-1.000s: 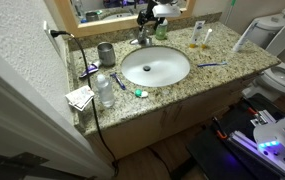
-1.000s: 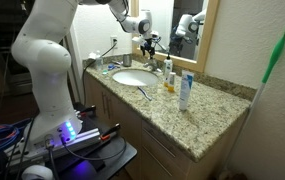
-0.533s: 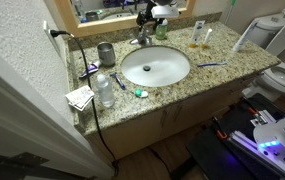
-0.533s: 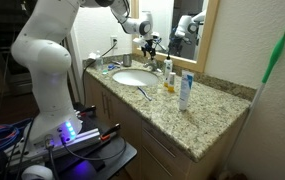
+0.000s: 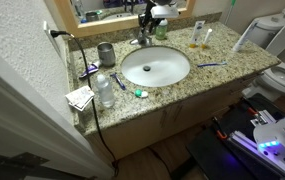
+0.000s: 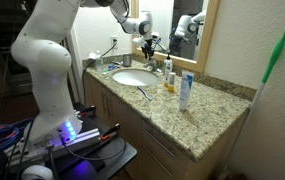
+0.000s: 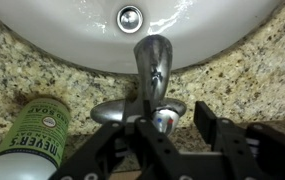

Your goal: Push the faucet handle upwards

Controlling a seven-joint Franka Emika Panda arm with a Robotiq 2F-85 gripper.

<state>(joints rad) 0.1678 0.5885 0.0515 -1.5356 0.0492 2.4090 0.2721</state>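
In the wrist view the chrome faucet spout (image 7: 154,62) reaches out over the white basin (image 7: 72,40). The faucet handle (image 7: 164,120), its tip marked with a red and a blue dot, lies between the black fingers of my gripper (image 7: 177,117). The jaws stand partly apart: the left finger (image 7: 145,112) is close beside the handle, and a gap shows between the handle and the right finger (image 7: 206,120). In both exterior views the gripper (image 5: 145,22) (image 6: 148,42) hangs just above the faucet (image 5: 142,40) at the back of the basin and hides the handle.
A green soap bottle (image 7: 32,135) (image 5: 161,30) stands close beside the faucet. A grey metal cup (image 5: 106,54), a plastic bottle (image 5: 104,90), a toothbrush (image 5: 212,65) and tubes (image 6: 185,90) sit on the granite counter (image 5: 212,80). The mirror and wall are right behind the gripper.
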